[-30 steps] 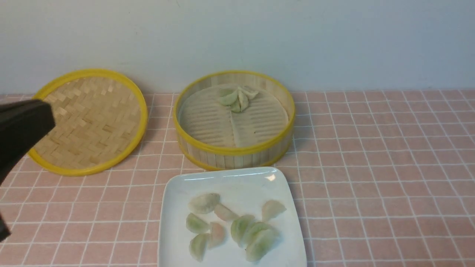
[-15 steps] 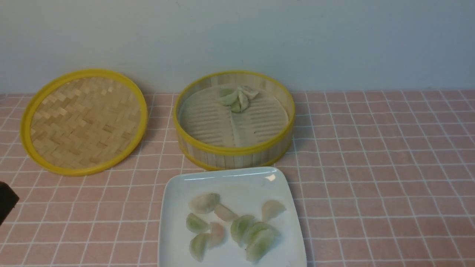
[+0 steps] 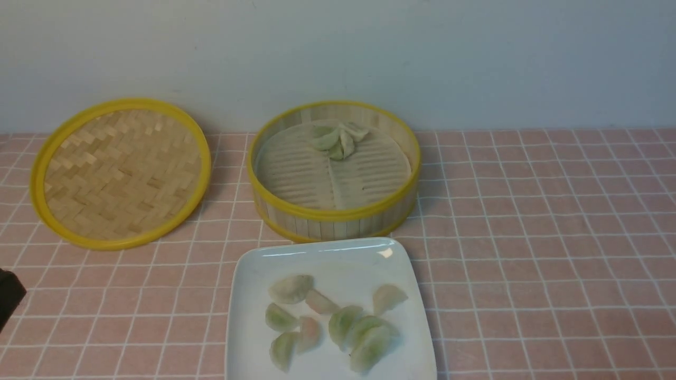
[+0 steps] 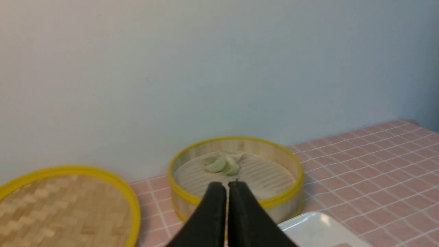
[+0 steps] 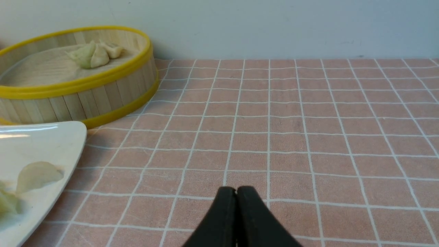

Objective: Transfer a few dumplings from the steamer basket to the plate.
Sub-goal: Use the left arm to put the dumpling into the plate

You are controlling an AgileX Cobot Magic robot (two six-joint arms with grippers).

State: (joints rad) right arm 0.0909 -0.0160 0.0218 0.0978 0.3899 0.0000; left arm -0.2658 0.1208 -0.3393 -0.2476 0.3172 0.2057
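Pink tiled table lies bare rightward; plate abuts steamer basket; both arms' fingers pressed together.

Dumplings on plate

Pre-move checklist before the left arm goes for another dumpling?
1. Left gripper empty: ok, fingers closed together with nothing between them.
2. Right gripper out of the way: ok, shut and empty, over bare tablecloth.
3. Dumplings left in the steamer basket: ok, a small cluster sits near the far wall.
4. Lid off the basket: ok, it lies to the basket's left.
5. Room on the plate: ok, a strip along the far edge is bare; dumplings lie across the middle.
6. Cluster separable: cannot tell, pieces touch.
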